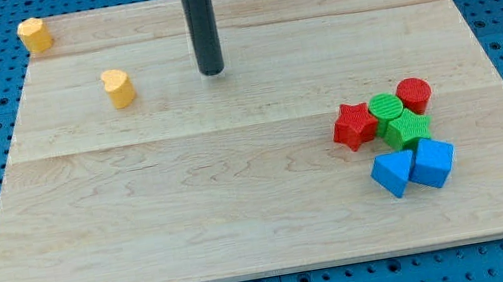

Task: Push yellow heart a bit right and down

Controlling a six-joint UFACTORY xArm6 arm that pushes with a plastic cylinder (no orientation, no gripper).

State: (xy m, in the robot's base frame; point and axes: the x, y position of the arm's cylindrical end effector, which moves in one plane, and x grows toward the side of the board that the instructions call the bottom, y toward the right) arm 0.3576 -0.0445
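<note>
A yellow block (119, 88) that looks like the heart lies in the upper left part of the wooden board (190, 201). A second yellow block (34, 35), more like a pentagon, sits at the board's top left corner. My tip (211, 71) rests on the board to the right of the heart-like block, about a rod's length away and at the same height in the view. It touches no block.
A cluster sits at the right: a red star (353, 126), a red cylinder (414, 94), two green blocks (387, 107) (409, 128), and two blue blocks (394, 174) (432, 162). Blue perforated table surrounds the board.
</note>
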